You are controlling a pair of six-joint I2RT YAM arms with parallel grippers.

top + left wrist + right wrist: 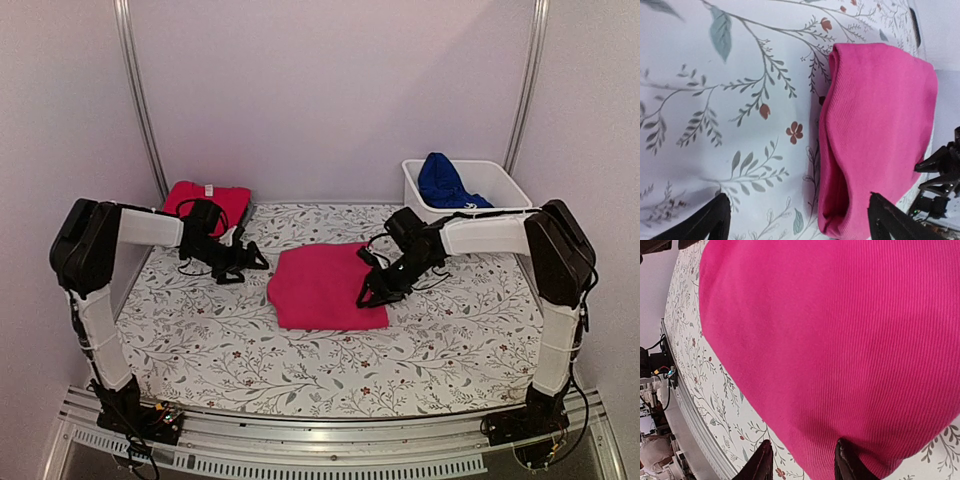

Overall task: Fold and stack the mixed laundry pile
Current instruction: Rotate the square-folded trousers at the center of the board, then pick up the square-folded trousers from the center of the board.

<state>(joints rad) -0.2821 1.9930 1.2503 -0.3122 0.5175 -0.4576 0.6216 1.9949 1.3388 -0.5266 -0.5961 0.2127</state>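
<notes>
— Laundry first: where does each piece lie?

— My magenta garment (322, 285) lies folded in the middle of the tabletop (200, 350), flat on the floral cloth (450, 340) that covers it. The red tee (205, 200) is at the far left corner, with a white label showing. The blue garment (440, 180) is bunched inside the white tub (515, 195) at the far right.

— And your pincers?

— My left pincer (799, 200) is low over the floral cloth, just left of the magenta garment. Its fingers are spread wide and grip nothing. From that wrist I see the garment's rounded folded edge. My right pincer (804, 442) is down at the garment's right edge, toward the near corner. Its fingers stand partly apart with the cloth's edge between them. One finger touches the pink, and a strip of floral cloth shows between the other finger and the garment, so nothing is pinched.

— Do the two pincers touch?

— No, the magenta garment lies between them.
</notes>
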